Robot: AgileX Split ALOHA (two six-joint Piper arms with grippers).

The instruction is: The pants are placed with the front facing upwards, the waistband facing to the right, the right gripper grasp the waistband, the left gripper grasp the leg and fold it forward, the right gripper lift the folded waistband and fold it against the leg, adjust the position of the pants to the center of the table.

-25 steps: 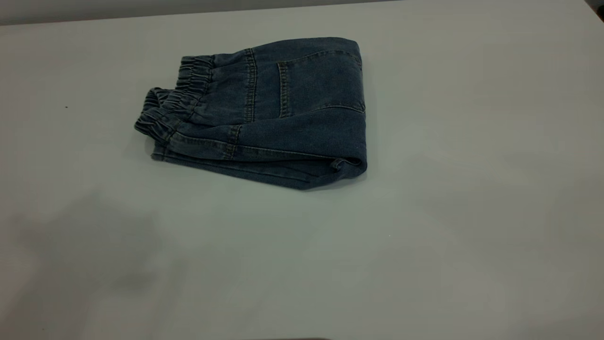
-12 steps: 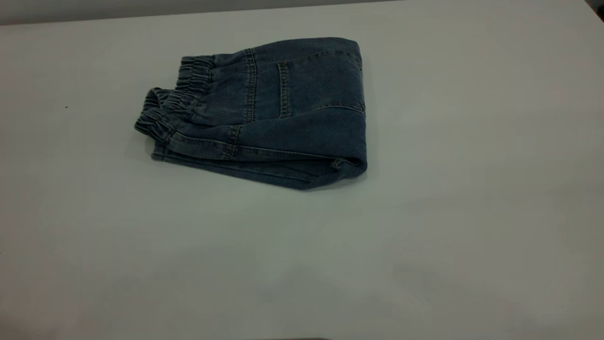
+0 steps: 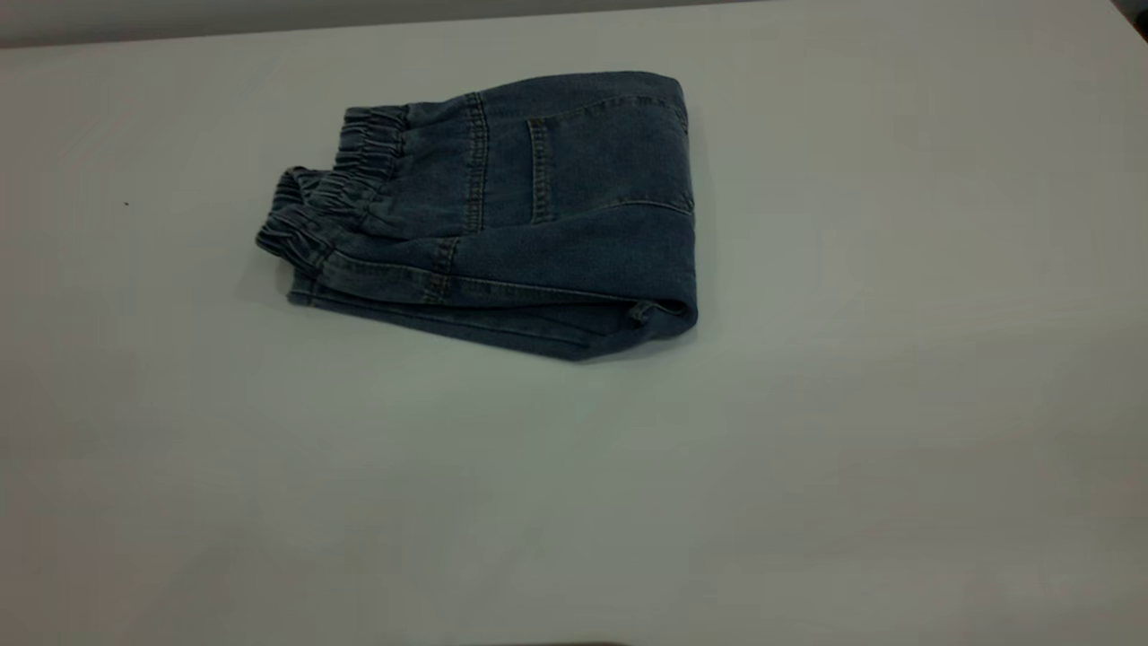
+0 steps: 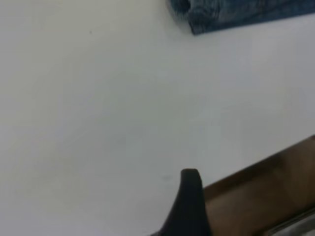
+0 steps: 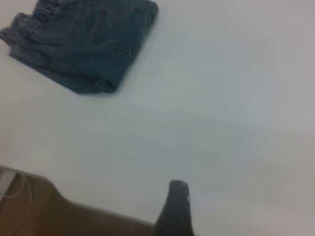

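The pants lie folded into a compact bundle on the white table, left of centre and toward the far side. The darker back with its patch pocket faces up. The gathered waistband is at the bundle's left end in the exterior view. Neither gripper appears in the exterior view. Only a black tip of the left gripper shows, over the table's near edge, with a corner of the pants far off. A black tip of the right gripper also hangs at the near edge, well away from the pants.
Beyond the table's near edge, brown floor shows in the left wrist view. The right wrist view shows the same brown surface with a pale cable on it. Bare white tabletop surrounds the pants on all sides.
The pants have not moved. A dark shadow over the table's near left a second ago has faded away.
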